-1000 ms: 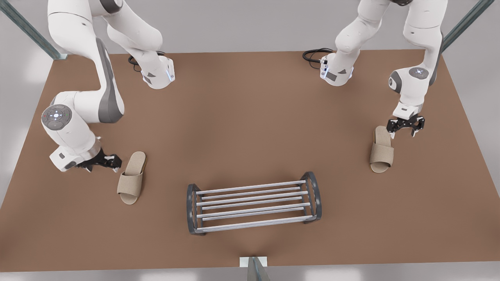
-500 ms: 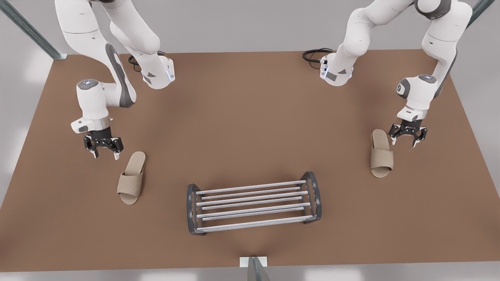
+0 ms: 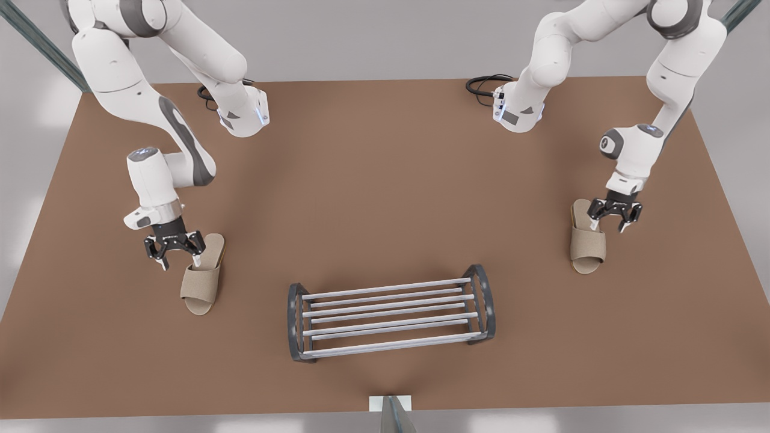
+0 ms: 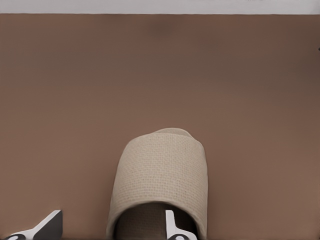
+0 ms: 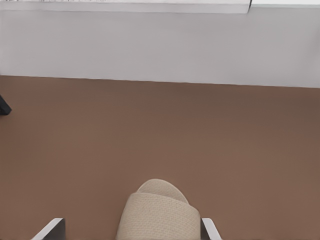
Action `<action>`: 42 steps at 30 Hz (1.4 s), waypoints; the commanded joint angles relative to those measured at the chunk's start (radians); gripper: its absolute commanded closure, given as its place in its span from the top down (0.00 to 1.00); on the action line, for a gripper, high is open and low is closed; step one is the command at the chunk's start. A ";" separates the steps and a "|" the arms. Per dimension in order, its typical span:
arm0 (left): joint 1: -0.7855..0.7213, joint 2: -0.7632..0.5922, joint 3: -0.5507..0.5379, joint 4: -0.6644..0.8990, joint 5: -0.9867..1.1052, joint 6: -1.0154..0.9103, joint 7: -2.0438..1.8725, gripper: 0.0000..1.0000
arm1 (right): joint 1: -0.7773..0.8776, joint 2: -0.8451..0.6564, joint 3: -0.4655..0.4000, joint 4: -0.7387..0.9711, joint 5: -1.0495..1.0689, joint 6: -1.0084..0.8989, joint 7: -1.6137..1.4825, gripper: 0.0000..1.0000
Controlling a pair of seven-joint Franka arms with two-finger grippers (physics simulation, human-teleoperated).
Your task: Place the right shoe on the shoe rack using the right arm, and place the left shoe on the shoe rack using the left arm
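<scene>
Pickup approach is under way. The right gripper, fingers spread, is hovering over the heel of the beige fabric open-toe right shoe. The left gripper, equally spread, has one finger over the matching left shoe and the other off to its side. Both slippers are lying well apart from the grey-framed, silver-barred shoe rack. Next, probably: lowering and pinching. Half a second ago both claws were hanging outboard.

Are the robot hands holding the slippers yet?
Nothing held. Left gripper open over the left shoe, at its heel; right gripper likewise over the right shoe.

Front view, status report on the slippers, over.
Left gripper open at left slipper heel. Right gripper open at right slipper heel. Neither on shoe rack yet; no obstruction.
</scene>
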 commanded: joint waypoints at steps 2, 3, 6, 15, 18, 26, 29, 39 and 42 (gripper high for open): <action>0.001 0.007 0.001 0.003 0.048 0.001 -0.153 0.99 | -0.002 0.035 -0.001 0.025 -0.001 0.013 -0.051 1.00; 0.004 0.007 0.001 0.008 0.086 0.001 -0.153 0.99 | -0.007 0.029 -0.001 0.014 -0.003 0.013 -0.051 1.00; 0.042 0.006 0.003 0.019 0.259 -0.001 -0.145 0.99 | -0.019 0.004 -0.001 -0.038 -0.011 0.013 -0.051 1.00; 0.041 0.069 0.024 0.037 0.282 0.001 -0.145 0.99 | -0.062 0.129 -0.012 0.020 -0.011 0.013 -0.069 1.00; 0.039 0.138 0.030 0.092 0.301 0.001 -0.142 0.99 | -0.071 0.156 -0.016 0.020 -0.009 0.012 -0.074 1.00; 0.051 0.145 0.036 0.120 0.341 0.001 -0.141 0.99 | -0.079 0.198 -0.061 0.051 -0.009 0.012 -0.117 1.00; 0.050 0.164 0.036 0.120 0.345 -0.001 -0.141 0.99 | -0.076 0.205 -0.061 0.049 -0.009 0.012 -0.115 1.00; 0.047 0.185 0.036 0.131 0.341 -0.001 -0.141 0.66 | -0.085 0.195 -0.061 0.029 -0.009 0.012 -0.112 1.00; 0.053 0.184 0.035 0.131 0.341 -0.001 -0.139 0.45 | -0.083 0.196 -0.059 0.020 -0.009 0.012 -0.112 1.00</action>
